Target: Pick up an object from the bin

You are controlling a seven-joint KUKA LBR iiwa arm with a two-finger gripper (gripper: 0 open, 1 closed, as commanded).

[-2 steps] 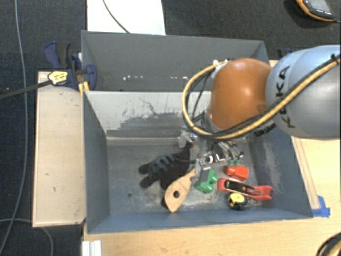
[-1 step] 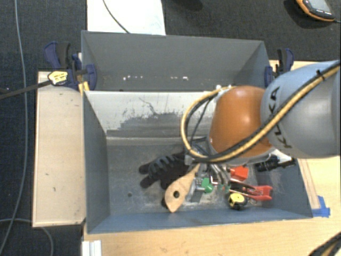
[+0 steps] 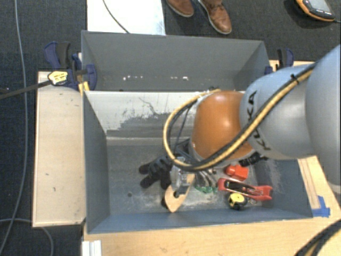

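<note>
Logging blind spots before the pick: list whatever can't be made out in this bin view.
Camera view:
- small green thing: too small, partly hidden by the gripper below the robot's orange wrist cover.
- red-orange block: partly hidden by the arm.
- grey metal bin, floor beneath the cover: hidden.

Black "KUKA" lettering, partly crossed by a cable (image 3: 277, 97), on the silver arm (image 3: 303, 121)

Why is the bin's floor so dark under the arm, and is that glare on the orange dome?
Camera view: the arm shades the bin floor beneath it, dimming the black glove-like thing; the orange cover shows a soft sheen; bright flecks glint on the far wall.
</note>
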